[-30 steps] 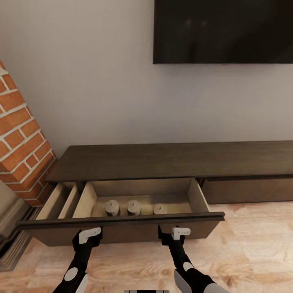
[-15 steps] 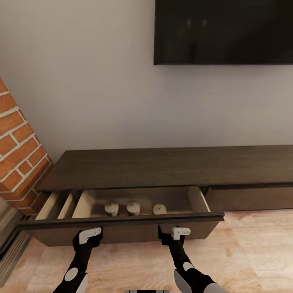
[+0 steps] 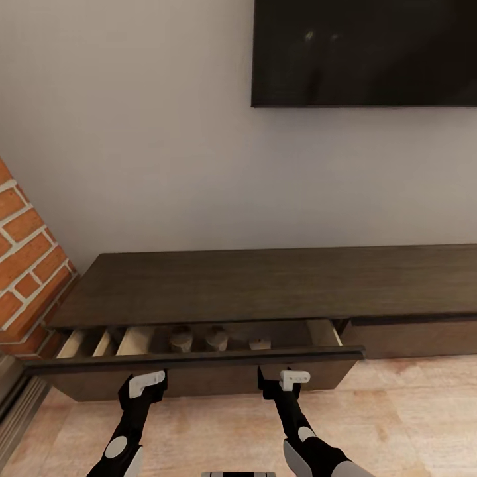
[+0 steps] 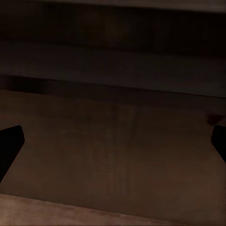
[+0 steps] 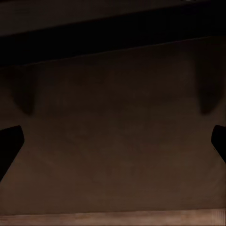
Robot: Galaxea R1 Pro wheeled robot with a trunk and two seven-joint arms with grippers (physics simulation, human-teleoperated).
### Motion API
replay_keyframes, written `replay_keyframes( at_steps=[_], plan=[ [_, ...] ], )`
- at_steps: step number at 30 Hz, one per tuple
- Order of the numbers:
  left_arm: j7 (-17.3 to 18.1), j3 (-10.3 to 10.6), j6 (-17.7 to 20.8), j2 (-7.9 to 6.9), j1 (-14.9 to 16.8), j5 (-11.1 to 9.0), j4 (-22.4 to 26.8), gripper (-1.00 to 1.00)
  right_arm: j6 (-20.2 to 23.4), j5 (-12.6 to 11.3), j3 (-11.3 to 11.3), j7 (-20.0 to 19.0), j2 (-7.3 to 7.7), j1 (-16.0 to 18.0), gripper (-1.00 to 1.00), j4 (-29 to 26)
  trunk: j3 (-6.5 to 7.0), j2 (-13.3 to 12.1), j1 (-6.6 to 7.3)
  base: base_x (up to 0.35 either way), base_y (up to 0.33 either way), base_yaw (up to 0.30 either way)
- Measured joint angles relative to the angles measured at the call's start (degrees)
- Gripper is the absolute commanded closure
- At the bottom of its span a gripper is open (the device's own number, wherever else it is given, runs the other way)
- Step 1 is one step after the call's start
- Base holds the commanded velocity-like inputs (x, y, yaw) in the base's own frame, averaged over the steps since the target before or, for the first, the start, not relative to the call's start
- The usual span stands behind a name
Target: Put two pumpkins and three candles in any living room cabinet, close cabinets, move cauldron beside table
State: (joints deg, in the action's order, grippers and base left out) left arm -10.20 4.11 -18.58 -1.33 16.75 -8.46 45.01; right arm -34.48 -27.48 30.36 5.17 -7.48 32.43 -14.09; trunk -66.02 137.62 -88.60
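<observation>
Head view: cabinet [image 3: 265, 281] spans mid-frame, its drawer front [image 3: 199, 374] pulled partly out – three candles [image 3: 215, 339] show in the narrow gap, lower centre. Left gripper [image 3: 142, 387] and right gripper [image 3: 281, 384] sit against that front, wood floor [image 3: 411, 424] free at lower right. Wrist views add this: both grippers' fingertips spread wide, nothing held – dark panel [image 4: 113, 155] close ahead.
</observation>
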Motion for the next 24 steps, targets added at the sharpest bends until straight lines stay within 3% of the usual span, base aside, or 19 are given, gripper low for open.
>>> replay_keyframes(
  at_steps=[24],
  plan=[
    [0.0,0.0,0.0,0.0,0.0,0.0,0.2,-1.0,0.0,0.0,0.0,0.0,0.0,0.0,-1.0,0.0,0.0,0.0,-0.02,0.164,0.0,0.0]
  ],
)
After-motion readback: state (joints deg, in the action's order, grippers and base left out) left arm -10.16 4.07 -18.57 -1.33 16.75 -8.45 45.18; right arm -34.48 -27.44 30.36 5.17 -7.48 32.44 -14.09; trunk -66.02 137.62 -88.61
